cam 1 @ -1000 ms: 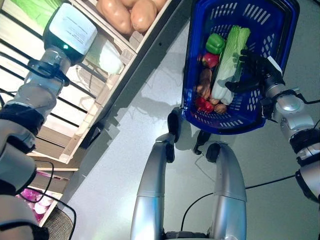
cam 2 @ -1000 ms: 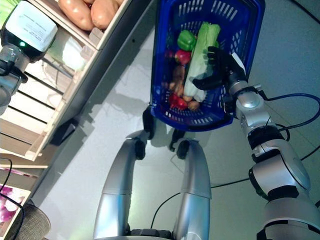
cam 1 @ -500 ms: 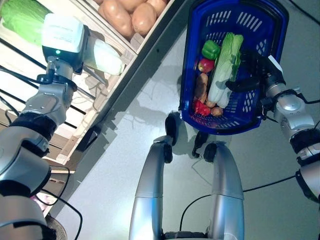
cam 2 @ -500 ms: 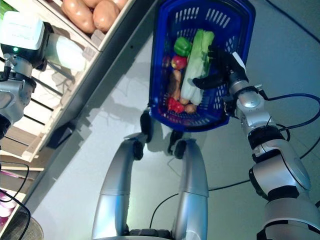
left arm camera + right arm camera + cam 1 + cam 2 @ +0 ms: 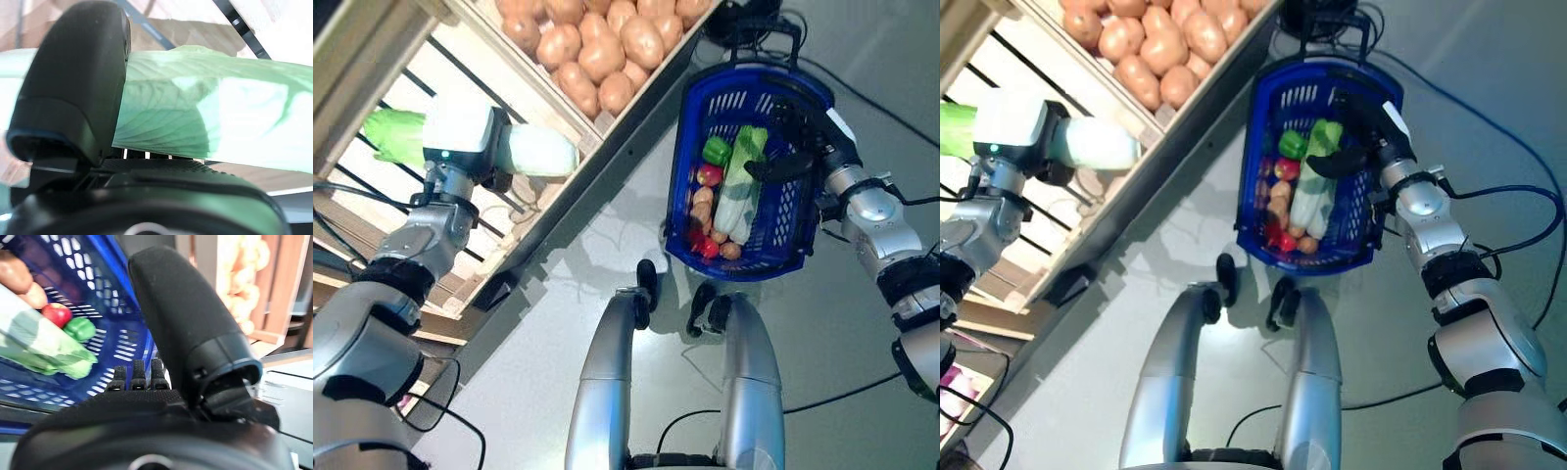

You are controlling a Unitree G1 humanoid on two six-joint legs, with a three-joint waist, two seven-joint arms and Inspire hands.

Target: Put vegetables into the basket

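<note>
My left hand is closing on a pale green napa cabbage, its thumb laid across the leaves, over the wooden shelf. My right hand is open over a blue plastic basket to the right of the shelf. Inside the basket lie another napa cabbage, a green pepper, a red apple, brown potatoes and small red vegetables.
A wooden crate of potatoes sits on the slatted shelf at upper left. The shelf's dark front edge runs diagonally between the cabbage and the basket. A black stand with cables is beyond the basket.
The camera has shifted, bringing more of the potato crate into view. The left hand is now closing on the cabbage and has risen slightly. The right hand is still open over the basket.
</note>
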